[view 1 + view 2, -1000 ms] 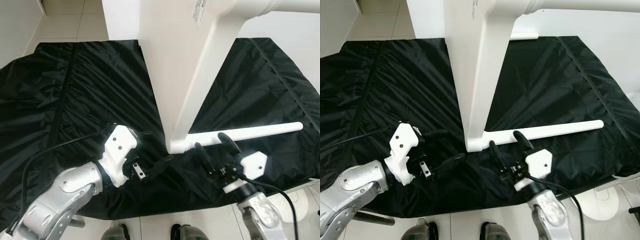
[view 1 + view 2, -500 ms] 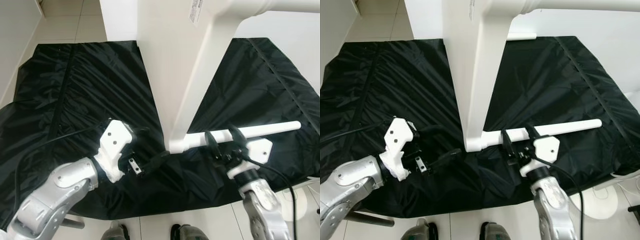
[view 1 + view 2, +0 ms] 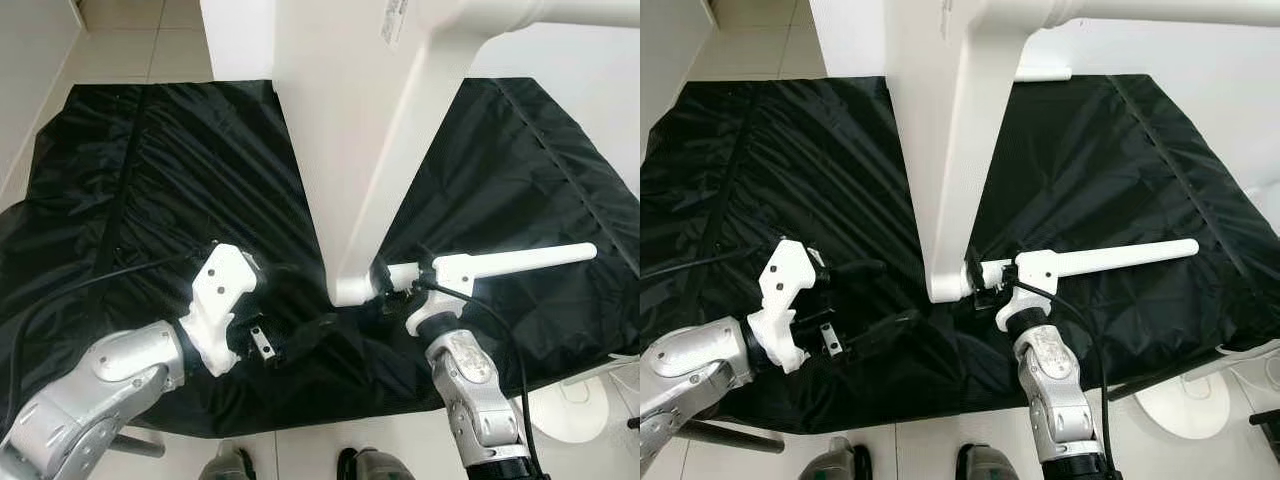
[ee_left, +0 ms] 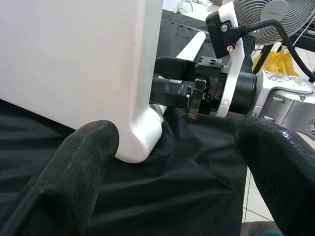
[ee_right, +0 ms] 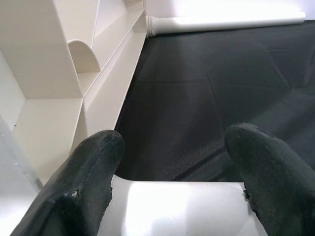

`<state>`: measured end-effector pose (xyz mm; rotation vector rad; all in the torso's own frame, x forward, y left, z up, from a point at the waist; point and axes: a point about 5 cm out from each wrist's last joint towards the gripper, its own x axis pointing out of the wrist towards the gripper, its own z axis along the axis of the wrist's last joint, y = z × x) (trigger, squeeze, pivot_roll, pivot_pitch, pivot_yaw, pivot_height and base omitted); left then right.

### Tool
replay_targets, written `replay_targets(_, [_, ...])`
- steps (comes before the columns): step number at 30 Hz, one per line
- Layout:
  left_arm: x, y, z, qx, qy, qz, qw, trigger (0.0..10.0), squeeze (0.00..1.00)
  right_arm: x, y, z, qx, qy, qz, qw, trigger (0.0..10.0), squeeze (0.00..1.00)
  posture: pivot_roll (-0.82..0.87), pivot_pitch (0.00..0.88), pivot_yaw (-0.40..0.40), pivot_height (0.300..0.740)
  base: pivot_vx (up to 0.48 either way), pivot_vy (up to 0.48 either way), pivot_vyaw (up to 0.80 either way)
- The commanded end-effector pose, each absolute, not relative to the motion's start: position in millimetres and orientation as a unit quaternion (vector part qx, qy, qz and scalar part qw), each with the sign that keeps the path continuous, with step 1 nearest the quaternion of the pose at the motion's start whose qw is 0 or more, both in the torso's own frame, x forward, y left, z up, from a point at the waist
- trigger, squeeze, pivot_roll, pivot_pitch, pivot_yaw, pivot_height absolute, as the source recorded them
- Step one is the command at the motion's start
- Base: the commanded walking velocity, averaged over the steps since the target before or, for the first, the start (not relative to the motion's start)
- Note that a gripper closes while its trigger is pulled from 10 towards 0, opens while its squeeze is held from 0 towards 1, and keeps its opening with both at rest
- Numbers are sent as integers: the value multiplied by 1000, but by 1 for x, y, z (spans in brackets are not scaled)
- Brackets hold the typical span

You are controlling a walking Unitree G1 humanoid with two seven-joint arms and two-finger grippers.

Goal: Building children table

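Nearest the robot, past the front edge of the black sheet (image 3: 150, 170), both grippers work low over the fabric. On the right side the right gripper (image 3: 988, 285) sits at the near end of the white table leg (image 3: 1120, 256), both fingers reaching across the round tube, open and not gripping it (the wrist view shows the tube crossing the gap). That leg lies flat on the sheet, its near end joined to the foot of the white table frame (image 3: 345, 150), its far end pointing out toward the sheet's right edge. A second earlier the right gripper hovered short of the leg; now it is on it. The left gripper (image 3: 285, 325) hangs with fingers apart just left of the frame's foot, not touching it. Beyond, wrinkled sheet stretches bare on the left to the tiled floor (image 3: 120, 40), while another white leg (image 3: 1043, 73) lies at the far edge.
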<state>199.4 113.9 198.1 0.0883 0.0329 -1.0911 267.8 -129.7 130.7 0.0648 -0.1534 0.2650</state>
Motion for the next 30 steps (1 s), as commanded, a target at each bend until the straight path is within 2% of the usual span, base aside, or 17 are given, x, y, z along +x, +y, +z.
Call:
replay_targets(1, [190, 112, 201, 49, 18, -583, 811, 10000, 0, 271, -120, 117, 24, -44, 155, 987, 10000, 0, 13, 124, -34, 740, 0, 0, 0])
replay_targets(11, [191, 114, 201, 53, 21, -578, 814, 10000, 0, 276, -107, 112, 27, -30, 183, 982, 10000, 0, 22, 119, -36, 740, 0, 0, 0])
replay_targets(13, [189, 118, 201, 52, 23, -579, 814, 10000, 0, 277, -95, 110, 25, -25, 212, 977, 10000, 0, 33, 118, -41, 740, 0, 0, 0])
replay_targets(20, [185, 119, 200, 53, 32, -585, 808, 10000, 0, 272, -82, 110, 23, -28, 253, 967, 10000, 0, 35, 119, -40, 740, 0, 0, 0])
replay_targets(21, [184, 118, 200, 55, 35, -589, 805, 10000, 0, 266, -76, 111, 30, -29, 283, 958, 10000, 0, 35, 119, -40, 740, 0, 0, 0])
replay_targets(30, [183, 117, 201, 54, 36, -593, 803, 10000, 0, 262, -74, 112, 39, -37, 295, 954, 10000, 0, 26, 127, -31, 740, 0, 0, 0])
